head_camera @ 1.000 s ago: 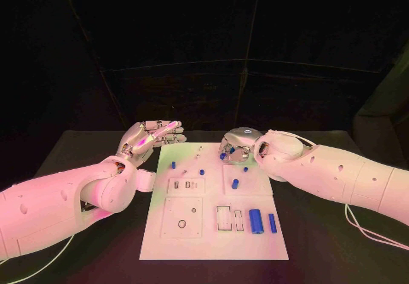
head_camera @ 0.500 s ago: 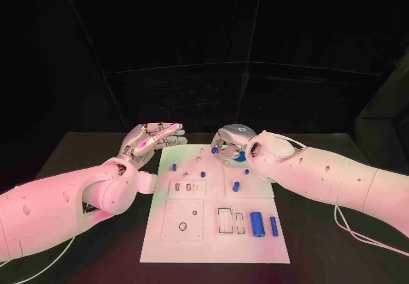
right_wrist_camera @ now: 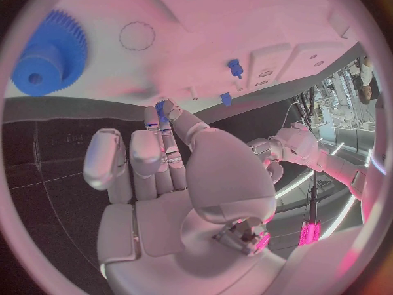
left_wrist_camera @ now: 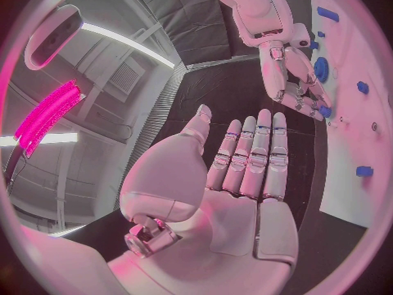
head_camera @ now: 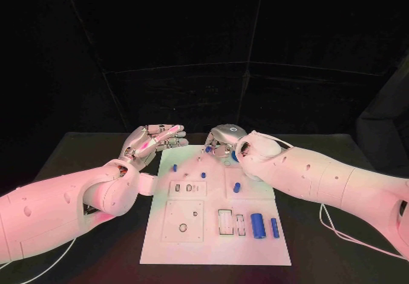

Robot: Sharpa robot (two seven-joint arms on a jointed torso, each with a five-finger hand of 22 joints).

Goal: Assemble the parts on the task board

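The white task board (head_camera: 213,239) lies in the middle of the table. My right hand (head_camera: 223,139) hovers over its far edge and pinches a small blue peg (right_wrist_camera: 161,109) between thumb and fingertip; the same peg (head_camera: 207,149) shows just below the hand. A blue gear (right_wrist_camera: 49,52) lies on the board beside that hand. My left hand (head_camera: 158,139) is raised off the board's far left corner, palm sideways, its fingers (left_wrist_camera: 254,154) straight and holding nothing. Two blue cylinders (head_camera: 256,225) lie at the near right, and short blue pegs (head_camera: 203,175) stand farther up.
The board carries rectangular slots (head_camera: 225,221) and a round hole (head_camera: 182,227) in its near half. Black table (head_camera: 85,154) surrounds it on all sides. My two hands are close together at the far edge, a short gap apart.
My right hand has moved left and toward the board's far edge, carrying the small blue peg. My left hand has stayed in place, open.
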